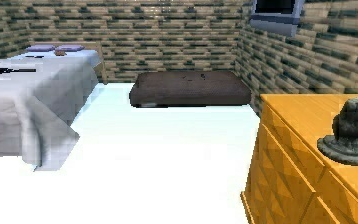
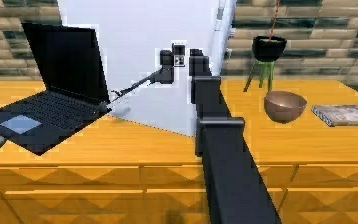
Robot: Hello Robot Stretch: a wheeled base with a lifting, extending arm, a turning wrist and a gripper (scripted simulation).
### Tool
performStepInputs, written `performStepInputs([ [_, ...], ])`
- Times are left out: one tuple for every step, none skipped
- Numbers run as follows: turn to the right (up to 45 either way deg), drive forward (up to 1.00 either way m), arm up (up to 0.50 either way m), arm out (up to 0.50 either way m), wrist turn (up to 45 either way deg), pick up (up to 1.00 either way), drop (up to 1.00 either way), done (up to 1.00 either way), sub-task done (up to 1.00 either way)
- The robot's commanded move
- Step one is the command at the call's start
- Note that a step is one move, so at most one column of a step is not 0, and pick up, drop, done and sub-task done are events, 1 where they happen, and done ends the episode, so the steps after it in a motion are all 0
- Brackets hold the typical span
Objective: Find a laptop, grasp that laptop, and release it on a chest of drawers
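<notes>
Brick-patterned walls close in a white-floored bedroom, where a bed (image 1: 27,100) with a grey cover and lilac pillows (image 1: 55,48) stands at the forward view's left. A dark brown floor cushion (image 1: 190,88) lies against the far wall, below the corner of a window (image 1: 279,12). At the forward view's right, a wooden chest of drawers (image 1: 287,150) carries a dark statue (image 1: 349,128).

On the arm side view's left, a black laptop (image 2: 47,110) rests on the chest's wooden top, its base flat and its lid raised. It sits at a slant to the chest's front edge: the hinge, its long axis, runs from upper left down to the right, and the screen and pale trackpad face the lower left of the picture.

Rising from the bottom edge, the robot's dark arm (image 2: 227,150) ends at two white marker squares, and the gripper (image 2: 115,98) reaches left with its thin fingers at the laptop's right rear corner. Whether it holds anything cannot be told, since the laptop lies on the surface right at the fingertips.

A white panel (image 2: 147,30) stands behind the gripper. Farther right on the chest stand a dark plant pot on a green stand (image 2: 269,48), a brown bowl (image 2: 285,105) and a flat book (image 2: 342,114).
</notes>
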Motion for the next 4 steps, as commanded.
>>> performStepInputs([
  [0.0, 0.00, 0.00, 0.00, 45.0, 0.00, 0.00, 0.00, 0.00],
  [0.0, 0.00, 0.00, 0.00, 42.0, 0.00, 0.00, 0.00, 0.00],
  [0.0, 0.00, 0.00, 0.00, 42.0, 0.00, 0.00, 0.00, 0.00],
  [0.0, 0.00, 0.00, 0.00, 0.0, 0.00, 1.00, 0.00, 0.00],
])
